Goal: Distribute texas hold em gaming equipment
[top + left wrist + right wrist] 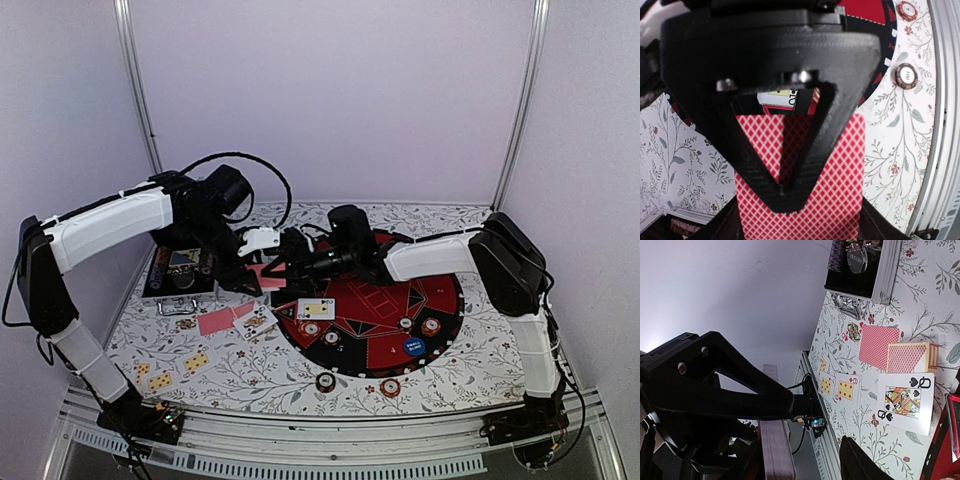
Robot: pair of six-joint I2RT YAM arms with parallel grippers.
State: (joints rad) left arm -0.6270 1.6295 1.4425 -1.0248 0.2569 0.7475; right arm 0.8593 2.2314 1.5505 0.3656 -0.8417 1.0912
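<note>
A pink-red-backed card (pixel 267 273) hangs in the air between my two grippers, over the mat's left edge. In the left wrist view the card (pixel 840 165) spans the gap between my left gripper's (pixel 800 232) two fingers, which hold it by its side edges. My left gripper also shows in the top view (pixel 255 272). My right gripper (pixel 290 263) meets it from the right, and one of its fingers (pixel 755 150) lies across the card's back. In the right wrist view my right gripper (pixel 800 465) stands open, with the card edge-on (pixel 776 440) between its fingers.
A card deck (pixel 907 357), a face-down card (pixel 879 342), a queen of spades (pixel 904 402) and diamond cards (pixel 846 387) lie left of the round mat (pixel 445 300). Chips (pixel 331 338) and a blue button (pixel 414 348) sit on it. Two chips (pixel 325 381) lie in front. The case (pixel 180 270) is back left.
</note>
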